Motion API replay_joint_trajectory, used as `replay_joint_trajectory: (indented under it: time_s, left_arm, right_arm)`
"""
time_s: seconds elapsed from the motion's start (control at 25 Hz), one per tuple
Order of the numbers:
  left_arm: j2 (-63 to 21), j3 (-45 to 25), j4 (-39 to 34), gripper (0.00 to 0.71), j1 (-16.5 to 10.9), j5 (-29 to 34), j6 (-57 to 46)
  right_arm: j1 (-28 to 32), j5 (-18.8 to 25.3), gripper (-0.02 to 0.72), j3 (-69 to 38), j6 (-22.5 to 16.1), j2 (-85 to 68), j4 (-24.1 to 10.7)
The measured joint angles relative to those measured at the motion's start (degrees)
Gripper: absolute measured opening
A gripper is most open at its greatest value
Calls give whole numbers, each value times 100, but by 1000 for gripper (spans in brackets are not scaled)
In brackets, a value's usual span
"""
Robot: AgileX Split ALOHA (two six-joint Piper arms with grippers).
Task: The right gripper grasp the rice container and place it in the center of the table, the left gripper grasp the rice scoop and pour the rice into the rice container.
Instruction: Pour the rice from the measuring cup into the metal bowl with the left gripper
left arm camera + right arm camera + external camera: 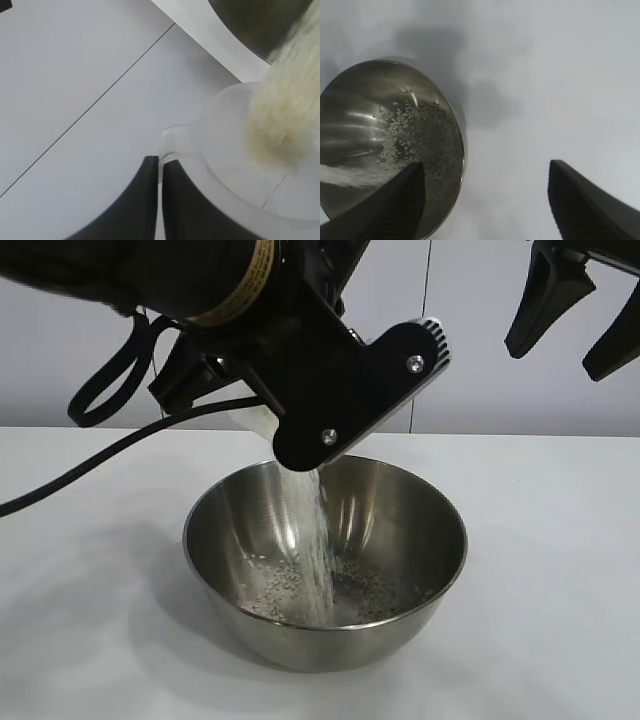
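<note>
The steel rice container (330, 645) stands on the white table (560, 570) at the middle. My left gripper (160, 162) is shut on the side handle of the clear rice scoop (225, 170) and holds it tilted above the container. The left wrist (345, 380) hides most of the scoop in the exterior view. Rice (320, 540) falls in a white stream from the scoop (287, 115) into the container, where grains lie scattered on the bottom (405, 130). My right gripper (557, 360) is open and empty, raised above and to the right of the container (355, 107).
A black cable (90, 465) hangs from the left arm and trails over the table at the left. A plain wall with a vertical seam (428, 300) stands behind the table. Bare tabletop (545, 90) lies to the right of the container.
</note>
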State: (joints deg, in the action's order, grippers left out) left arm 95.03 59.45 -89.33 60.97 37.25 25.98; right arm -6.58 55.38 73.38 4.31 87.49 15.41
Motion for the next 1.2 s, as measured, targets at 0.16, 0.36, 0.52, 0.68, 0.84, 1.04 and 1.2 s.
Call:
replay_joint_trajectory:
  time_s: [0.16, 0.36, 0.52, 0.68, 0.84, 1.04, 1.2]
  left_arm:
    - [0, 0, 0, 9, 0, 47, 34]
    - [0, 0, 0, 9, 0, 70, 66]
    - [0, 0, -5, 9, 0, 144, 110]
    - [0, 0, -239, 9, 0, 312, 123]
    - [0, 0, -349, 9, 0, 335, 112]
    - [0, 0, -588, 9, 0, 474, 112]
    - [0, 0, -601, 9, 0, 467, 101]
  right_arm:
    - [0, 0, 483, 0, 0, 0, 0]
    - [0, 0, 483, 0, 0, 0, 0]
    - [0, 0, 483, 0, 0, 0, 0]
    - [0, 5, 483, 0, 0, 0, 0]
    - [0, 5, 483, 0, 0, 0, 0]
    - [0, 11, 483, 0, 0, 0, 0]
    - [0, 11, 483, 0, 0, 0, 0]
